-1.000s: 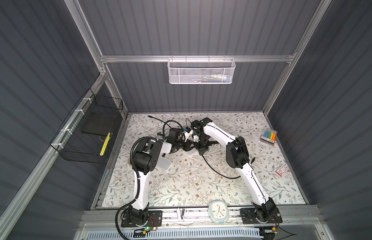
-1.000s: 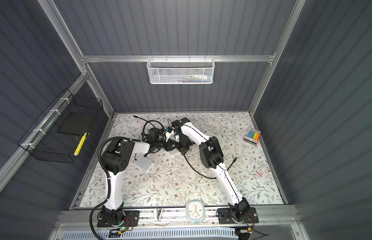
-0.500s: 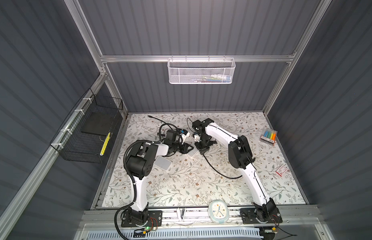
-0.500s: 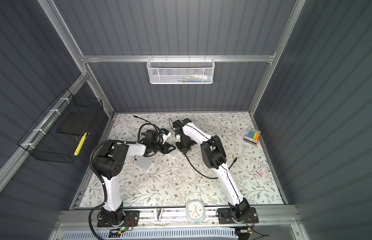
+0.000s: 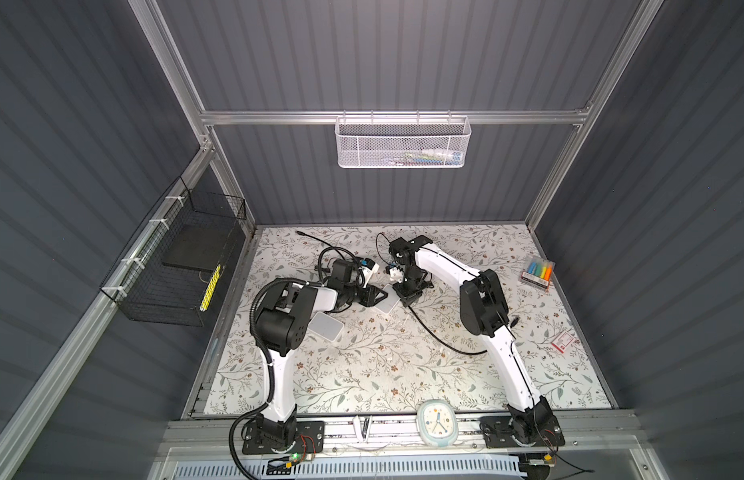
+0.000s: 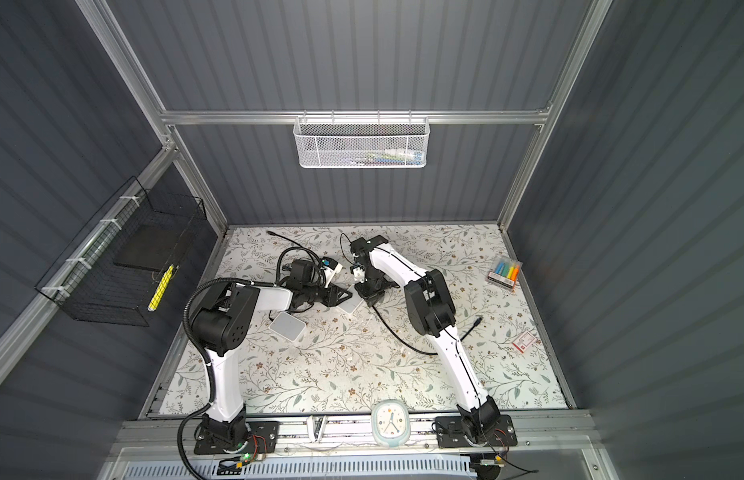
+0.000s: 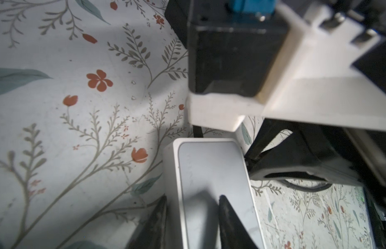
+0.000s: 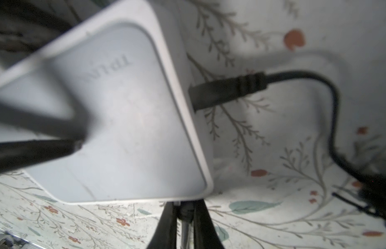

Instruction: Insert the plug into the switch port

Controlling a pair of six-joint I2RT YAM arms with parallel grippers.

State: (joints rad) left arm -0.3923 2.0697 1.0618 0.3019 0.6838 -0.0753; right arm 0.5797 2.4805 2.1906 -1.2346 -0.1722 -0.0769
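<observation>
One glossy black cable [image 5: 461, 352] curls across the floral mat [image 5: 362, 374] up to the right gripper [image 8: 184, 204]. Its narrow fingers pinch a small dark plug [image 8: 185, 213] at the edge of the switch [image 8: 123, 120], a smooth matte-white box with rounded corners. Blur hides whether the plug is seated. The left gripper [image 7: 193, 199] seems to clamp the switch's opposite end with slim black fingers.

Premises: enclosed robot test cell, laboratory type.
Walls: grey ribbed panels [image 5: 382, 54] set in an aluminium frame [image 5: 395, 117].
Equipment: left arm [image 5: 278, 382] and right arm [image 5: 509, 365] bolted to a front rail [image 5: 337, 436], wiring exposed.
Surface: floral-print sheet [image 5: 382, 365].
Storage: white mesh basket [image 5: 403, 143] and black wire basket [image 5: 175, 266] hung on the walls.
</observation>
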